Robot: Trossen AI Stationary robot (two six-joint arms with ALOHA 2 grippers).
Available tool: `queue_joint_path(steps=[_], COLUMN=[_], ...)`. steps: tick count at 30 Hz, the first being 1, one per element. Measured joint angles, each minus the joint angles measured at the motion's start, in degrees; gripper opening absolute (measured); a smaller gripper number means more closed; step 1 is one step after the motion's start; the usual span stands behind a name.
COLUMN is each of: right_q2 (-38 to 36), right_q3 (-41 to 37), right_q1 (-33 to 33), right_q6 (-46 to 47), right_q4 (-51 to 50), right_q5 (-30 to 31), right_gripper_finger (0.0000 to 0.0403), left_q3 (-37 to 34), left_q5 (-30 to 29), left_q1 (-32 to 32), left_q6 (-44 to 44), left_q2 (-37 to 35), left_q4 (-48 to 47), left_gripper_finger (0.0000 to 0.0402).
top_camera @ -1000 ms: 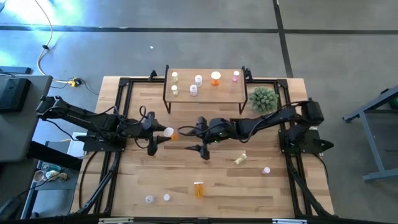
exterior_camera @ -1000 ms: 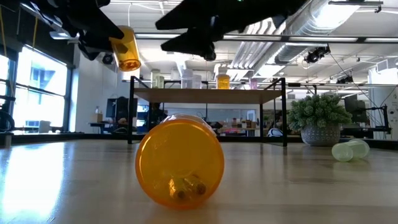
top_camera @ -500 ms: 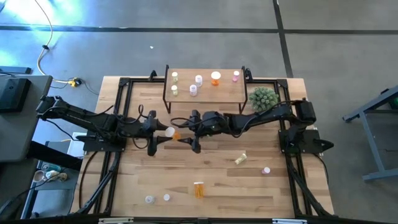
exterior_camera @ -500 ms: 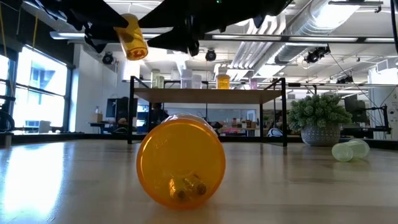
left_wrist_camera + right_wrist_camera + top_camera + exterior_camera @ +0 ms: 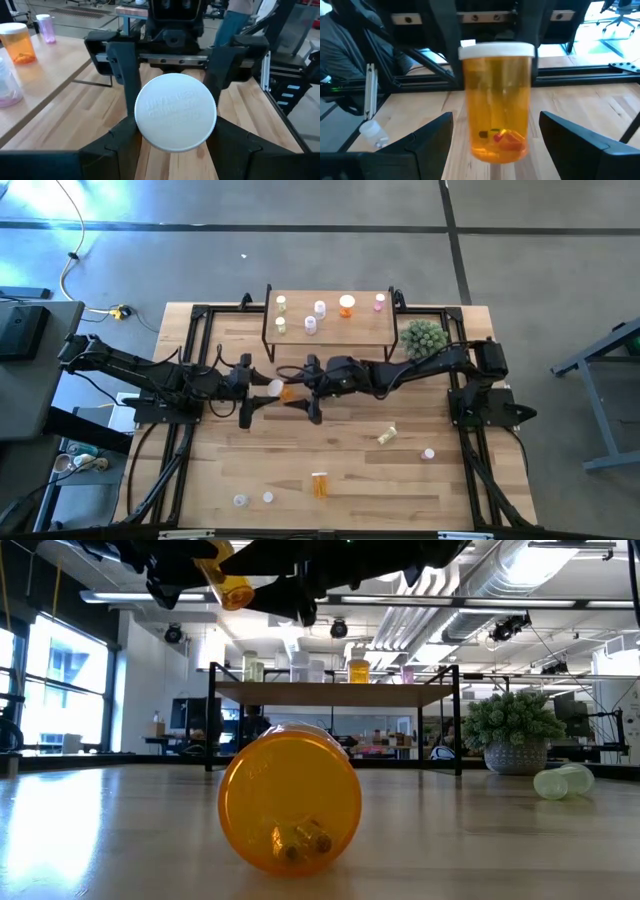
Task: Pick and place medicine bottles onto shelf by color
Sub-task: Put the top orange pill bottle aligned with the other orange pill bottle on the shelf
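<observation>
Orange bottle (image 5: pixel 281 391) clenched in left claw (image 5: pixel 262 390), right claw (image 5: pixel 303 391) spread wide around it.
Shelf (image 5: pixel 329 327) just beyond, plant (image 5: pixel 424 338) off to the right claw's side.

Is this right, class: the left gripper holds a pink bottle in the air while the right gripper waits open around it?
Not quite. The bottle in the left gripper is orange, not pink, as the right wrist view shows. The rest stands: it is held in the air, with the right gripper open around it.
</observation>
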Motion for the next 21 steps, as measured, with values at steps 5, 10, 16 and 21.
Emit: queue_joint_path(steps=[5, 10, 16, 21], right_q2=[0.0, 0.0, 0.3, 0.4], right_q3=[0.0, 0.0, 0.0, -0.1], right_q1=[-0.3, -0.7, -0.7, -0.7], right_q6=[1.6, 4.1, 5.3, 6.2], right_q4=[0.1, 2.2, 2.8, 3.3], right_q5=[-0.3, -1.6, -2.0, -2.0], right_gripper_finger=[0.0266, 0.0238, 0.0219, 0.0216], left_q3=[0.0, 0.0, 0.0, 0.0], left_q5=[0.0, 0.0, -0.2, -0.2], left_q1=[0.0, 0.0, 0.0, 0.0], left_q6=[0.0, 0.0, 0.0, 0.0], left_q2=[0.0, 0.0, 0.0, 0.0], left_q4=[0.0, 0.0, 0.7, 0.8], left_gripper_finger=[0.0188, 0.0188, 0.0188, 0.0188])
